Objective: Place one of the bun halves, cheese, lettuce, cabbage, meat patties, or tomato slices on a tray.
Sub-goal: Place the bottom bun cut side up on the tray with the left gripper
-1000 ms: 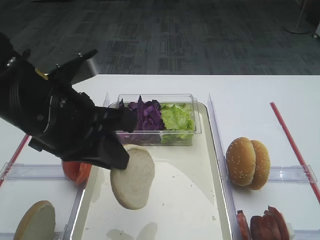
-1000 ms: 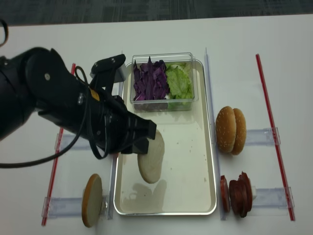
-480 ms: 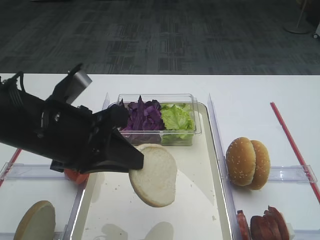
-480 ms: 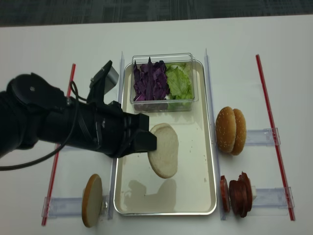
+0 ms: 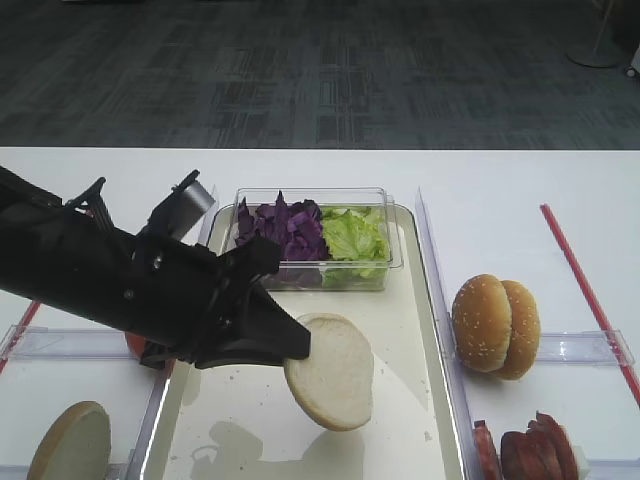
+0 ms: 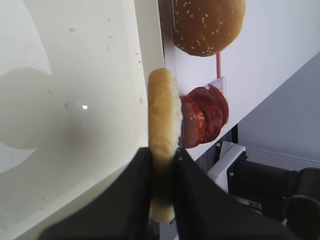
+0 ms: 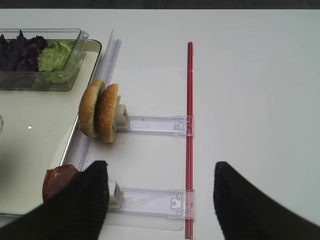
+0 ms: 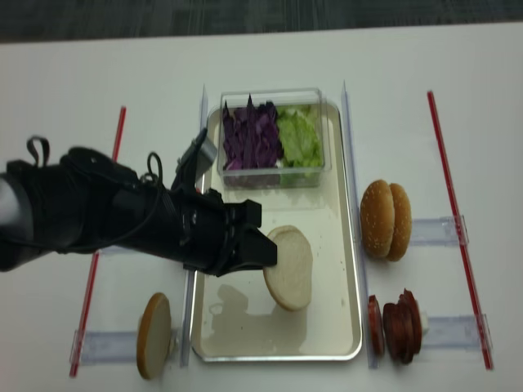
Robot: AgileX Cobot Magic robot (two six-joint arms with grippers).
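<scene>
My left gripper (image 5: 297,347) is shut on the rim of a flat, pale bun half (image 5: 330,372), holding it tilted just above the middle of the cream tray (image 5: 240,425). In the left wrist view the bun half (image 6: 162,115) stands edge-on between the black fingers (image 6: 145,190) over the tray (image 6: 75,75). My right gripper (image 7: 160,200) hangs open over the table to the right of the tray, holding nothing. Purple cabbage (image 5: 290,230) and green lettuce (image 5: 352,235) fill a clear tub. Meat patties (image 5: 535,450) stand at the front right. Cheese is out of view.
The clear tub (image 5: 395,262) sits at the tray's far end. Two sesame bun tops (image 5: 495,325) stand on a clear rail to the right. Another bun half (image 5: 68,440) and a tomato slice (image 5: 133,345) stand on the left. Red strips (image 8: 458,220) border the table.
My left gripper has carried the bun half to the right and lower, from the tray's left side toward its middle. The bun half has turned flatter.
</scene>
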